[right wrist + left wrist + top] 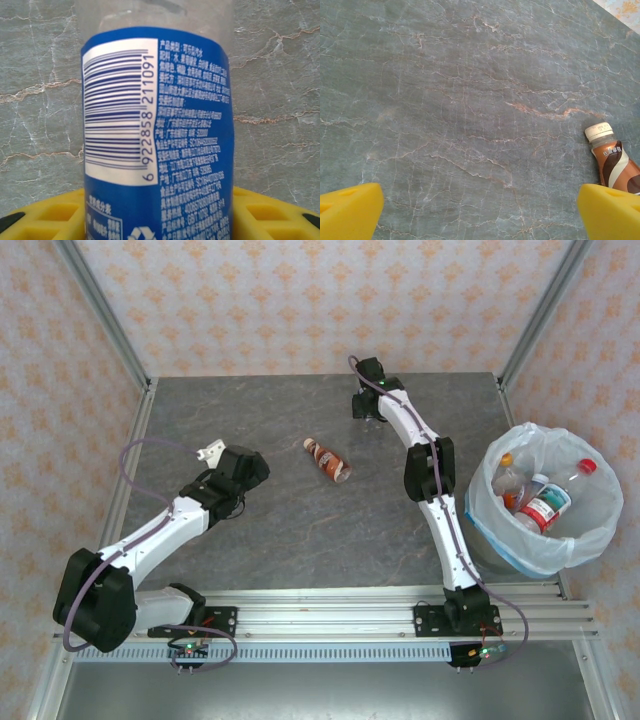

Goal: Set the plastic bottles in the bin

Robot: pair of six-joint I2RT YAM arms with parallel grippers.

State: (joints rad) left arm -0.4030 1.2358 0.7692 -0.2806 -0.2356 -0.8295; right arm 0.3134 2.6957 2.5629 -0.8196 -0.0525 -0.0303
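A clear plastic bottle with a blue label (157,125) stands between the yellow fingers (55,215) of my right gripper (157,220), and both pads are closing on its sides. In the top view my right gripper (368,402) is at the far middle of the table. A brown bottle with a white cap (328,460) lies on its side in the middle of the table. In the left wrist view the brown bottle (615,165) lies just past the right fingertip. My left gripper (480,215) is open over bare table, to the left of that bottle (222,462). The bin (600,525) with its white bag stands at the right.
Several bottles with red, orange and white caps and labels (545,505) lie inside the bin. The grey marble table (270,530) ends at metal frame posts on the left (130,370) and right (520,360), with a patterned wall behind.
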